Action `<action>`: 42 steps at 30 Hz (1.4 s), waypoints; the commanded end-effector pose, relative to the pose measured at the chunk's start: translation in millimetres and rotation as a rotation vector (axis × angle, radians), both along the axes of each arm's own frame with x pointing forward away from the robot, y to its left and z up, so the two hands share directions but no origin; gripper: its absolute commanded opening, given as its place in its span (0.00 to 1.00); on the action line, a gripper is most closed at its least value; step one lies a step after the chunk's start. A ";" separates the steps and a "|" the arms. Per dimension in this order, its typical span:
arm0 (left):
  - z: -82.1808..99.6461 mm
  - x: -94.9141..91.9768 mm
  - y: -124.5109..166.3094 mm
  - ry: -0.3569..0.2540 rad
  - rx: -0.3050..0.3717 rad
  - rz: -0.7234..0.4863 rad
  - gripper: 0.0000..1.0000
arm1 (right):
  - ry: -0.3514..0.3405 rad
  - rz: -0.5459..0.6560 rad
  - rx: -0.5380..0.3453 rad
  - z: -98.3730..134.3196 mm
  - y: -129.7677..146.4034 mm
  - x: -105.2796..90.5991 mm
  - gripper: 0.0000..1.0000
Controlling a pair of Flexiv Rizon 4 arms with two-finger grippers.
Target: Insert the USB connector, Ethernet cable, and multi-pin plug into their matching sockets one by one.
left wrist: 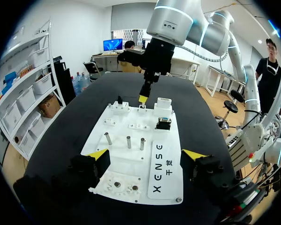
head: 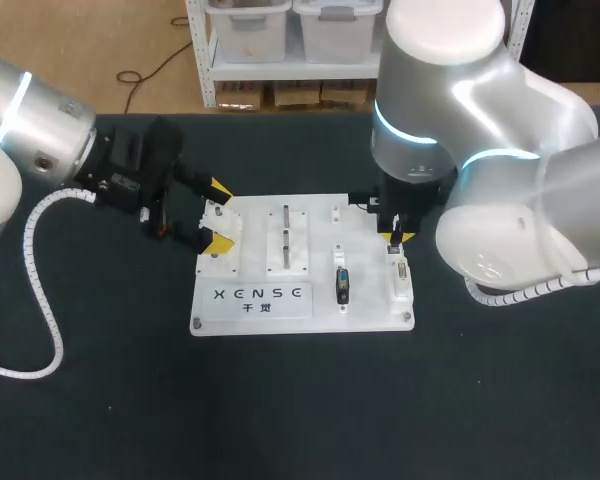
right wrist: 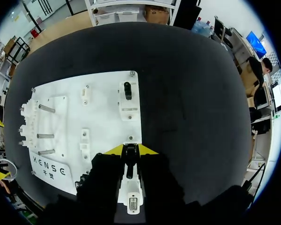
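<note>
Right hand (right wrist: 131, 151): yellow-tipped fingers drawn close together, clamped from two sides on a slim black plug (right wrist: 129, 161). The plug stands at one end of a white socket block (right wrist: 131, 199), whose other end shows a multi-pin face. The block sits along the right edge of the white board (head: 368, 300), which lies flat on the black table (head: 300, 400). Which of the three connectors the plug is cannot be told. Left hand (head: 217, 213): fingers wide apart, empty, set either side of the board's left end; contact with the board cannot be confirmed. Further item: a second black connector (head: 342, 285) lying in its own white holder, between the block and three upright metal pegs (left wrist: 129, 140), untouched by either hand. Step in hand, as judged: one insertion at the block, with the plug either meeting its socket or just seated; depth cannot be read. Next move, as judged: a straight push along the socket's line with the plug kept square. Then the right fingers part and lift clear, while the left hand stays open and still.
</note>
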State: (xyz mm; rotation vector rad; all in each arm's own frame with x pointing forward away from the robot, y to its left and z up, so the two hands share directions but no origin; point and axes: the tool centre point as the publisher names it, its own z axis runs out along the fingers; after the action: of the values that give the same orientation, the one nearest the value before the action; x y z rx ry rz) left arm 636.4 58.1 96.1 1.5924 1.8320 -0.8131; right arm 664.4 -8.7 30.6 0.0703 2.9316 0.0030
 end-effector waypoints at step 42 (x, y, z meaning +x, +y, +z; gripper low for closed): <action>-0.8 1.2 0.2 0.001 -0.001 -0.003 1.00 | -0.013 -0.032 -0.028 -15.7 -3.9 6.1 0.00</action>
State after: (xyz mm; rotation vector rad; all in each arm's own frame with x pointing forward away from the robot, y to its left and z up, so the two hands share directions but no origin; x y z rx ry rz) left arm 636.4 58.1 96.1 1.5924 1.8321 -0.8131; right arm 667.9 -12.0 20.9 0.1038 2.9161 -0.0314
